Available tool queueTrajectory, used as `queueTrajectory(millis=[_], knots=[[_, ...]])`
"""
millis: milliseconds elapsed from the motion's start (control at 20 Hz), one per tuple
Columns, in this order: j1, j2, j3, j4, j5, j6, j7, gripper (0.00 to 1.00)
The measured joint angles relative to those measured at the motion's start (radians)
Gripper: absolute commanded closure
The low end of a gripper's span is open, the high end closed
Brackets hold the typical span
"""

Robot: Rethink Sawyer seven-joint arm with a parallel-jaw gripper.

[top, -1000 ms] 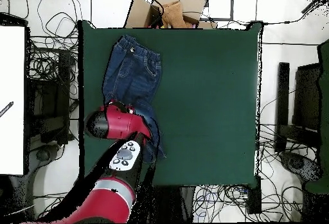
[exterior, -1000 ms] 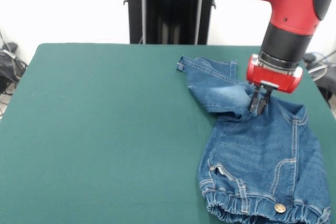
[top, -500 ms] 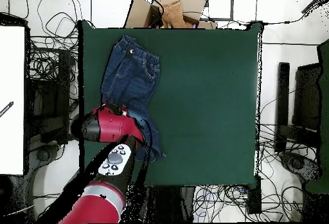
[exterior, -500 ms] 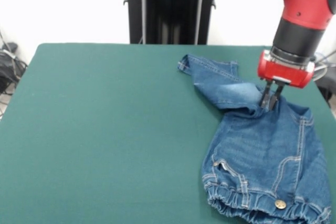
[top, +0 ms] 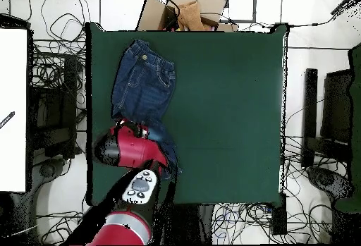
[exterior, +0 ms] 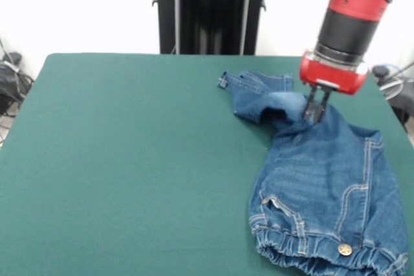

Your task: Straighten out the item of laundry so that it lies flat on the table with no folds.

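Note:
The item of laundry (exterior: 323, 179) is a small pair of blue jeans on the right side of the green table (exterior: 129, 159). Its gathered waistband and brass button lie at the near edge. One leg (exterior: 255, 92) runs toward the far side and is bunched into a fold. My gripper (exterior: 314, 114) is shut on a pinch of denim where that leg meets the body, and the cloth rises to it in a peak. In the overhead view the jeans (top: 144, 81) lie near the table's (top: 225, 102) left edge, with the red arm (top: 130, 150) covering their lower part.
The black pedestal (exterior: 210, 8) stands behind the far edge. The jeans lie close to the table's right and near edges. Off the table are a cardboard box (top: 187, 10), a white board (top: 13, 109) and tangled cables (top: 49, 67).
The gripper swung right with the denim, then came back left and toward the far side. The leg is now more bunched under it, and the body of the jeans has shifted slightly.

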Motion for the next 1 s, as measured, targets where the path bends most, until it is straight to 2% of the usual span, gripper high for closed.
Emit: queueTrajectory(millis=[250, 400, 550, 1000], knots=[[-0.078, -0.029, 0.022, 0.119, 0.0, -0.155, 0.0, 1.0], [-0.086, -0.034, 0.024, 0.15, 0.001, -0.194, 0.0, 1.0], [-0.072, -0.038, 0.025, 0.205, 0.001, -0.246, 0.0, 1.0], [-0.017, -0.038, 0.051, 0.264, 0.006, -0.26, 0.005, 1.0]])
